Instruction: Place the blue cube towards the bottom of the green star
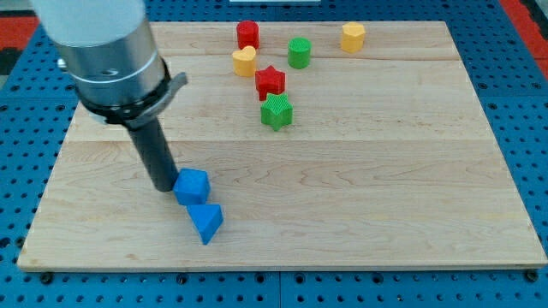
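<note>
The blue cube (193,186) lies at the board's lower left. My tip (163,187) touches its left side. A blue triangular block (205,222) sits just below the cube, touching it. The green star (276,112) lies above and to the right of the cube, in the upper middle of the board, well apart from it.
A red star (270,81) sits just above the green star. A yellow heart (244,62), a red cylinder (248,34), a green cylinder (299,53) and a yellow hexagonal block (352,37) lie near the top. The wooden board (385,197) has edges all round.
</note>
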Robot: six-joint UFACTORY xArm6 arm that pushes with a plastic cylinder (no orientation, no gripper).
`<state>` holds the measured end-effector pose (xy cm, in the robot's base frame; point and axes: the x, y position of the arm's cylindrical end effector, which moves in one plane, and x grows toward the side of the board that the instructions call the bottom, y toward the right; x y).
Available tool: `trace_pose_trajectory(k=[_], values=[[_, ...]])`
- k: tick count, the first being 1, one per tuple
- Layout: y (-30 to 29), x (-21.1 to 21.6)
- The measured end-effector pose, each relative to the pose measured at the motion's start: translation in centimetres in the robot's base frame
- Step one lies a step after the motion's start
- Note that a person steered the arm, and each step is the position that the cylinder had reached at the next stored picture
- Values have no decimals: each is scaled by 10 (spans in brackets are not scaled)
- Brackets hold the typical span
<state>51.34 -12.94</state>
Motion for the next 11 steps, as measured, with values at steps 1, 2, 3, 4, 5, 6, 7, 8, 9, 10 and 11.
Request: trace_pose_trajectory(k=[1,2,3,4,5,6,7,8,9,10,11], values=[[-33,3],[-67,41],[-21,27],[7,22],[25,34],[55,25],[75,-10],[59,-13],[40,-28],[77,-32],[91,-61]])
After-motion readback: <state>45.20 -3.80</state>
